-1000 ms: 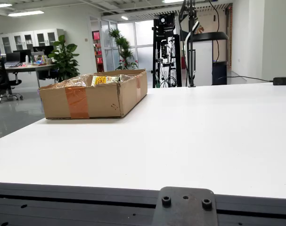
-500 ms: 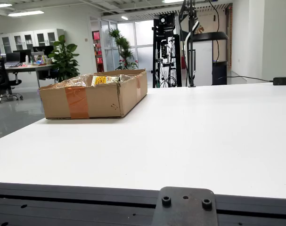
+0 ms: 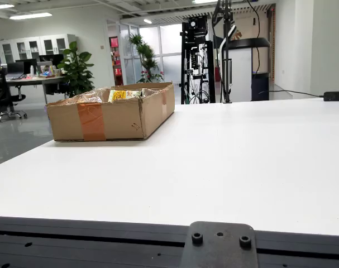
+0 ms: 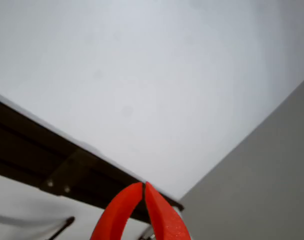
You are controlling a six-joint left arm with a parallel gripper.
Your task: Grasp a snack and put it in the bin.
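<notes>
Fingers (image 4: 142,192) closed, scene unchanged

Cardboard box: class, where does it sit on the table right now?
In the view from the table edge, the cardboard box sits at the far left corner of the white table, snack packets showing inside.
</notes>
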